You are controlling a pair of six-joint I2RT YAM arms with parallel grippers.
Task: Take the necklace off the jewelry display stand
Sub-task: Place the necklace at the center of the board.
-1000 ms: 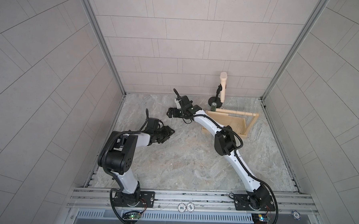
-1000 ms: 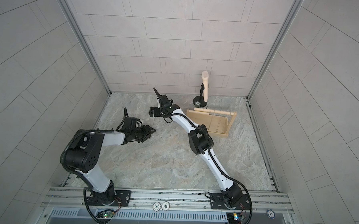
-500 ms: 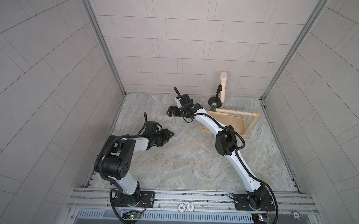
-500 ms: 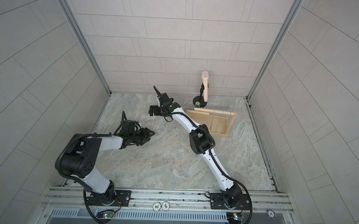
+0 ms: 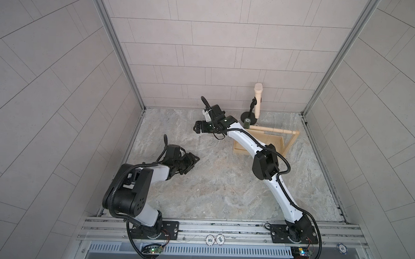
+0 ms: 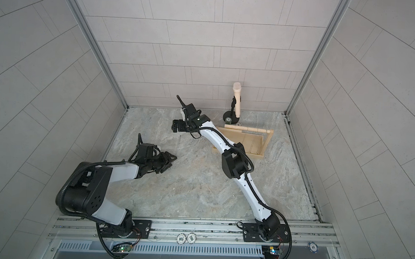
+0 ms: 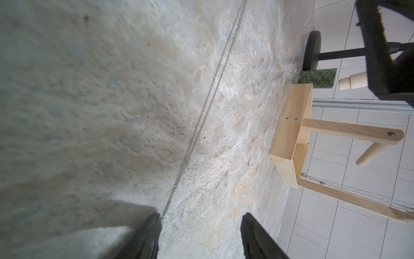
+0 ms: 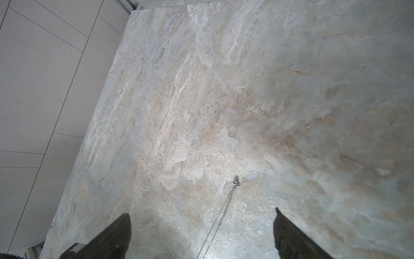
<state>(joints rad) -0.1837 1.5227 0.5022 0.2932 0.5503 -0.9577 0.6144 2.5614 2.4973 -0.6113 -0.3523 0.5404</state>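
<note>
The marbled stone tabletop (image 5: 223, 183) bears a necklace (image 7: 208, 102) stretched flat, the jewelry display stand (image 7: 289, 134) farther back, and beside it a black round-based stand (image 5: 246, 116) and a green patterned block (image 7: 318, 78).

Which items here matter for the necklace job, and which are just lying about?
Job: necklace, already off; wooden stand.
Lying about: microphone, green block, chips.

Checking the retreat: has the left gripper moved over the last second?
Yes: the left gripper drew back slightly toward the front rail, away from the stand.
</note>
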